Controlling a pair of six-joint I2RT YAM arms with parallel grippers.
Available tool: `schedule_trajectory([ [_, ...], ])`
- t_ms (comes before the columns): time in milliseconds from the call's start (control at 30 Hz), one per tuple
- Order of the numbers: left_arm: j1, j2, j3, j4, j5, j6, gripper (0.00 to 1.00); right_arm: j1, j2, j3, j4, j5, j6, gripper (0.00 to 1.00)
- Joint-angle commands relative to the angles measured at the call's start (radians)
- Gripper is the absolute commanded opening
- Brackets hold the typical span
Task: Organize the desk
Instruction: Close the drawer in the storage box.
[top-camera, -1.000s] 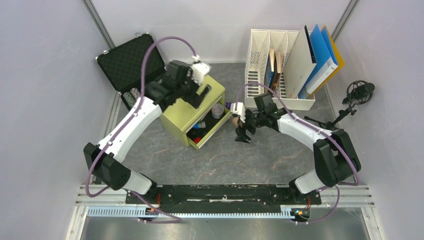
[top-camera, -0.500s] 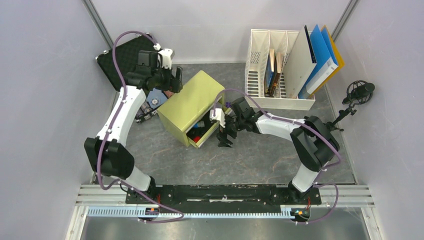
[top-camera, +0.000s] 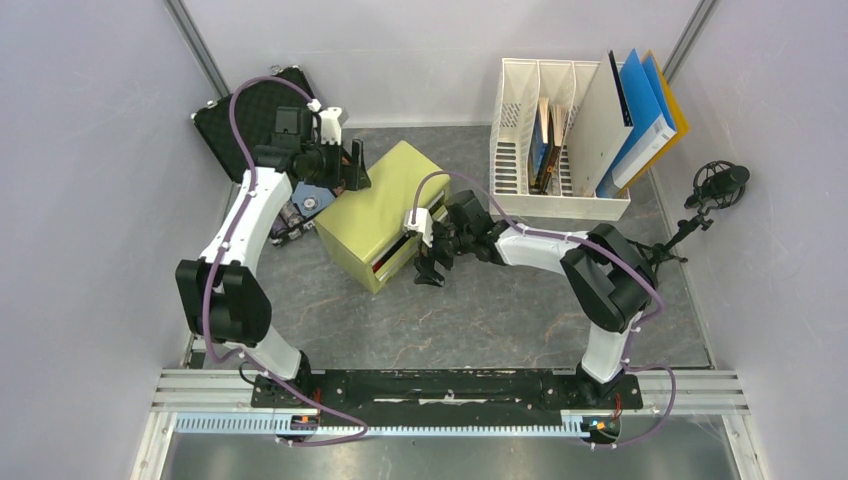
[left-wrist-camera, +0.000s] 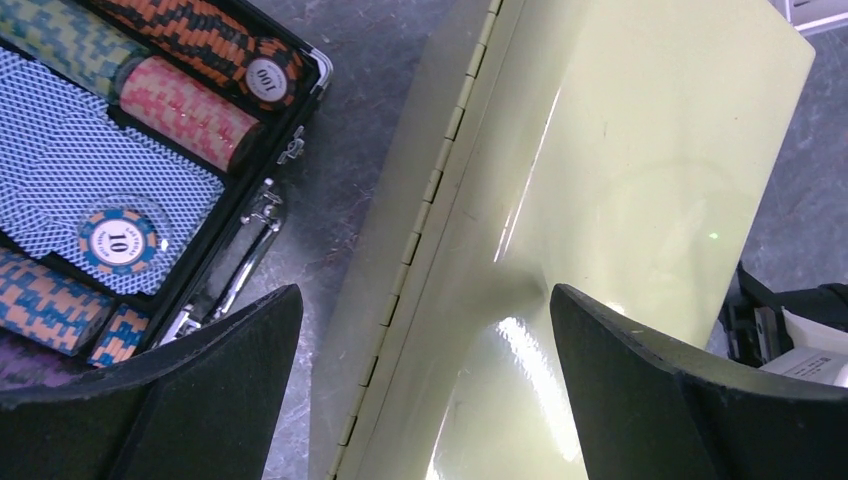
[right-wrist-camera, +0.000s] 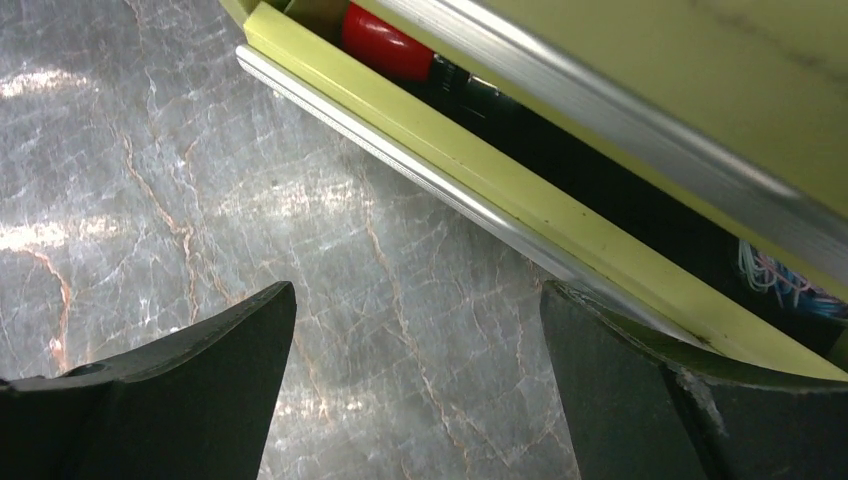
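Black foam lines the lid of the open case (top-camera: 255, 120) at the far left corner of the bench (top-camera: 480, 320). The left wrist view shows its tray holding rolls of poker chips (left-wrist-camera: 185, 105), blue-patterned cards (left-wrist-camera: 60, 130) and a loose chip marked 10 (left-wrist-camera: 117, 240).

Just right of the case, the left pincer (left-wrist-camera: 425, 300) hangs over the left rear edge of the yellow-green cabinet (top-camera: 385, 205). Its fingers are spread wide with nothing between them. A long hinge (left-wrist-camera: 440, 180) on the cabinet runs beneath it.

The cabinet stands askew near the middle of the bench, with a strip of bench surface between it and the case. Its drawer (right-wrist-camera: 420, 165) stands a crack open at the front. A red object (right-wrist-camera: 385, 40) shows in the gap, too hidden to name.

The right pincer (top-camera: 432, 268) sits low at the drawer's front, right beside it. Its fingers are also apart and empty, and whether one touches the drawer I cannot tell. Under them lies the grey, veined stone surface of the bench, which fills the floor of the whole enclosure.

Further right, at the back, a white file rack (top-camera: 525, 120) holds books, a blue folder (top-camera: 640, 100) and a yellow folder (top-camera: 675, 105). A black microphone (top-camera: 722, 185) on a stand is at the far right edge.
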Motion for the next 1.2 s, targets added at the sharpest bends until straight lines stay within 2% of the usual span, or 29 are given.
schedule_trajectory([
  [0,-0.001,0.001,-0.002,-0.003,0.07,-0.024,1.0,0.023,0.015,0.04,0.132,0.002,0.042,0.98],
  [567,-0.001,0.029,0.025,-0.038,0.086,-0.004,1.0,0.045,0.089,0.084,0.209,0.04,0.086,0.98],
  [700,-0.001,0.035,0.026,-0.037,0.073,0.003,1.0,0.045,0.067,0.039,0.3,-0.034,0.226,0.98],
  [900,-0.001,0.046,0.026,-0.038,0.069,0.003,1.0,0.043,0.027,-0.061,0.587,-0.148,0.518,0.98],
  [967,-0.001,0.046,0.023,-0.04,0.066,0.003,1.0,0.044,0.03,-0.064,0.637,-0.165,0.555,0.98],
  [1167,-0.001,0.028,0.01,-0.05,0.055,0.038,1.0,0.031,0.06,-0.036,0.632,-0.166,0.578,0.98],
])
